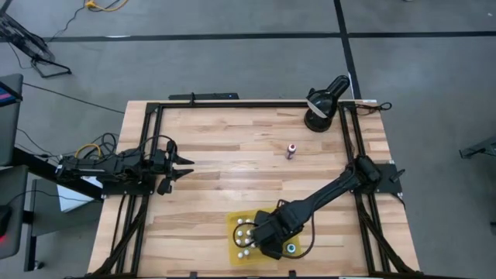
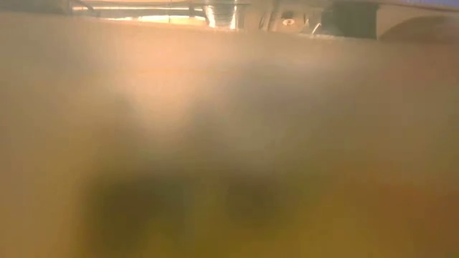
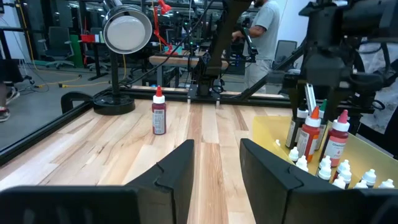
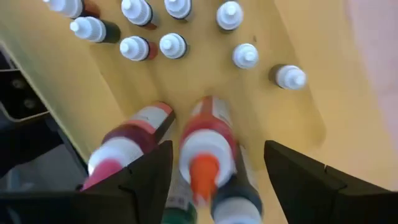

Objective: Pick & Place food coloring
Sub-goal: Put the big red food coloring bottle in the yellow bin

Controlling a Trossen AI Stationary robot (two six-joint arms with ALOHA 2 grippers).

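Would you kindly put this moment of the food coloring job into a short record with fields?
surface: wooden table
tray: yellow tray, near edge of table
food coloring: bottles standing on the tray
stray item: one red bottle upright mid-table, apart from the tray
right gripper: over the tray, open, orange-capped bottle between its fingers
left gripper: at the left side, open, empty
lamp: far right corner
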